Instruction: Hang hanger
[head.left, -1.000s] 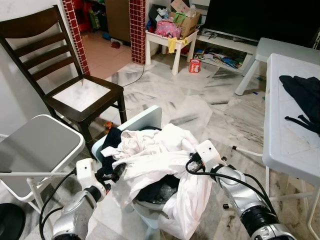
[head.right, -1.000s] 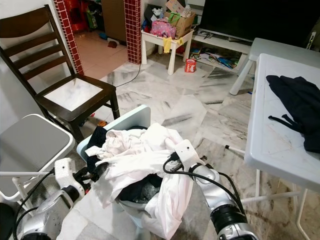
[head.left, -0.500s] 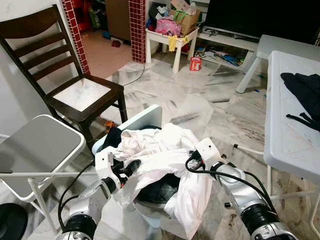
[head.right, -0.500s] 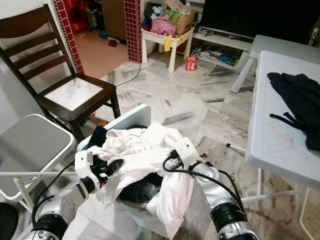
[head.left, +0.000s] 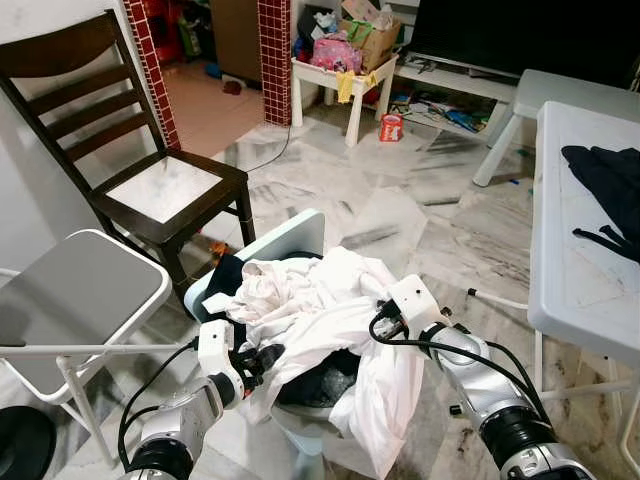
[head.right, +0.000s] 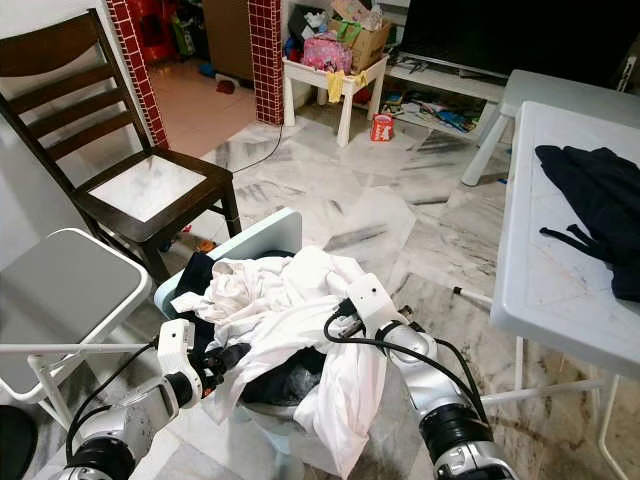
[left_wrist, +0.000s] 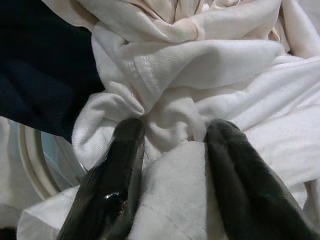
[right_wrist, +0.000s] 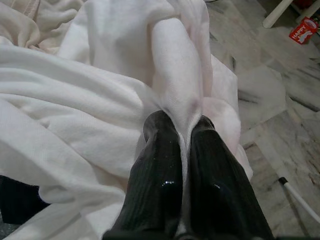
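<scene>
One laundry basket (head.left: 300, 240), pale blue, stands on the marble floor (head.left: 400, 215) and serves as the landmark; it is heaped with one white garment (head.left: 320, 310) bunched over a dark garment (left_wrist: 40, 75). The left tool (left_wrist: 170, 135) is at the basket's near-left side, its two black fingers (left_wrist: 117, 170) spread apart with a fold of the white cloth bulging between them; whether they actually pinch that fold is hard to tell. The right tool (right_wrist: 182, 137) is at the basket's right rim, its two fingers pressed nearly together on a thin ridge of the white garment, which hangs down the basket's right side. No hanger can be made out among the cloth; it may be buried under the folds. Left of the basket are two chairs: one dark wooden chair (head.left: 120, 130) behind it and one grey folding chair (head.left: 70, 290) nearer. Right of the basket stands one white table (head.left: 580, 250) with one black garment (head.left: 610, 195) lying on it. Beyond the basket is one small white side table (head.left: 340, 85) loaded with clutter, and one red can (head.left: 391, 127) stands on the floor beside it.
</scene>
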